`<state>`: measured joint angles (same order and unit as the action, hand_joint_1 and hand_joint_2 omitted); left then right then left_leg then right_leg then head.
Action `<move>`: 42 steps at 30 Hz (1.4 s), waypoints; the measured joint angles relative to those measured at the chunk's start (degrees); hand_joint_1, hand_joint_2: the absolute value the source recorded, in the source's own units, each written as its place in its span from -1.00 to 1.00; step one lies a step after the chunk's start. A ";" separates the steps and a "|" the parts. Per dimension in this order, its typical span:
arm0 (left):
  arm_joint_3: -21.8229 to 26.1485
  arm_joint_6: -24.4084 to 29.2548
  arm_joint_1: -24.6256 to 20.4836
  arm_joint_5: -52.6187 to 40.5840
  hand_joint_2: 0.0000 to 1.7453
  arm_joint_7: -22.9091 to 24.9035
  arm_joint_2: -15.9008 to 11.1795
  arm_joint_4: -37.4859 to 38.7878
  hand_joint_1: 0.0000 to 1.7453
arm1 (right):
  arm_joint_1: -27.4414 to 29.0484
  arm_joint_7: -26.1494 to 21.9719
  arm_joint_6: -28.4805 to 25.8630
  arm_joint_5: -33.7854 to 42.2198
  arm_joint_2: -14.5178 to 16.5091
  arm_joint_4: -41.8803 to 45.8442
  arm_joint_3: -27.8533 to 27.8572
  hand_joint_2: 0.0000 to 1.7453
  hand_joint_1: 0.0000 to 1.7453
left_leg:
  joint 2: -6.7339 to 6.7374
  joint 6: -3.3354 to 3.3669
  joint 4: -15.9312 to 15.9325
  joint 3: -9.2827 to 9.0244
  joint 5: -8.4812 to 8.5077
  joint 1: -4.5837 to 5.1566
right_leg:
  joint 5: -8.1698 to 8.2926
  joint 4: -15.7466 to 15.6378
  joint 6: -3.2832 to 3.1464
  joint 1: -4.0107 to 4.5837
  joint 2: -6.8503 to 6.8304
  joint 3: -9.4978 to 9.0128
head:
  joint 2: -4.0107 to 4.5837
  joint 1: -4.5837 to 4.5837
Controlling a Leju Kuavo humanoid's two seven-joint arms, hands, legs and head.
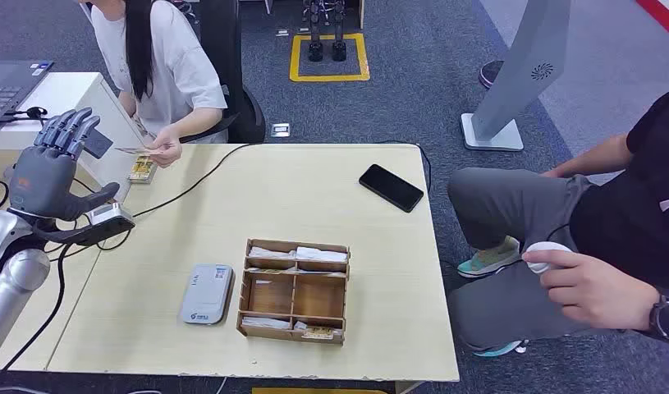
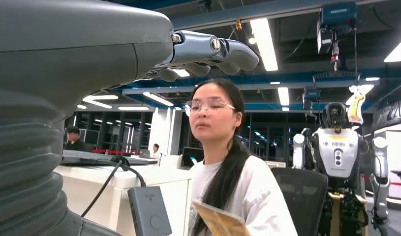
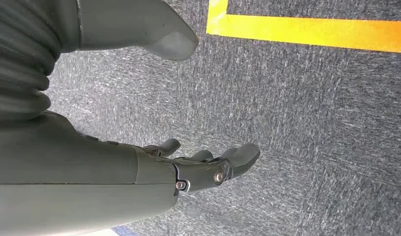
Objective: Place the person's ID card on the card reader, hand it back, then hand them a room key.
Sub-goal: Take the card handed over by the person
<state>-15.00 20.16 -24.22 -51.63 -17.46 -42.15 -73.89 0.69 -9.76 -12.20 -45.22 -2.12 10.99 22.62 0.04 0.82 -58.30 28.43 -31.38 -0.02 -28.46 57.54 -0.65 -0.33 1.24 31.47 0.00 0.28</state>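
A person in a white shirt sits at the table's far left corner and holds the ID card point(image 1: 137, 150) in one hand just above the tabletop. The same card point(image 2: 219, 222) shows in the left wrist view, tilted in front of that person. My left hand point(image 1: 55, 167) is raised at the table's left edge, fingers point(image 2: 214, 51) stretched out towards the person, holding nothing. The grey-white card reader point(image 1: 207, 293) lies flat near the front of the table. Beside it stands a wooden divided box point(image 1: 294, 290) with key cards. My right hand point(image 3: 200, 169) hangs over carpet, fingers apart and holding nothing.
A black phone point(image 1: 391, 187) lies at the table's far right. A small grey box point(image 1: 110, 218) with a black cable hangs just beyond my left fingertips. A yellowish packet point(image 1: 141, 169) lies near the person's hand. A second person point(image 1: 610, 246) sits at the right.
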 joint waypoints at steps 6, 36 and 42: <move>-1.10 -0.09 0.05 -0.37 1.00 0.51 0.03 1.25 -1.00 | -0.06 -0.01 -0.09 -0.26 0.13 0.00 0.09 1.00 -1.00 | 0.00 0.00 0.00 0.01 0.00 0.00 | 0.00 0.00 0.00 0.00 0.00 0.00 | 0.00 0.01; -2.36 -1.62 0.95 4.23 1.00 -0.33 1.62 4.78 0.98 | -0.31 -0.67 -0.74 -1.15 0.37 -0.04 1.10 1.00 -1.00 | -0.02 0.00 0.00 0.03 0.00 0.00 | 0.00 0.00 0.00 0.00 -0.02 0.00 | 0.00 0.00; -1.98 -1.62 1.00 4.92 1.00 -0.72 1.99 4.92 1.00 | -0.33 -0.67 -0.73 -1.52 0.37 -0.04 1.27 1.00 -1.00 | -0.03 0.00 0.00 0.03 0.00 0.00 | 0.00 0.00 0.00 0.00 -0.03 0.00 | 0.00 0.01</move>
<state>-16.99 18.54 -23.22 -46.71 -18.19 -40.16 -68.96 0.36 -10.43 -12.93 -46.74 -1.75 10.95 23.89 0.02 0.82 -58.30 28.45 -31.38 -0.02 -28.46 57.54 -0.65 -0.33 1.21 31.47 0.00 0.29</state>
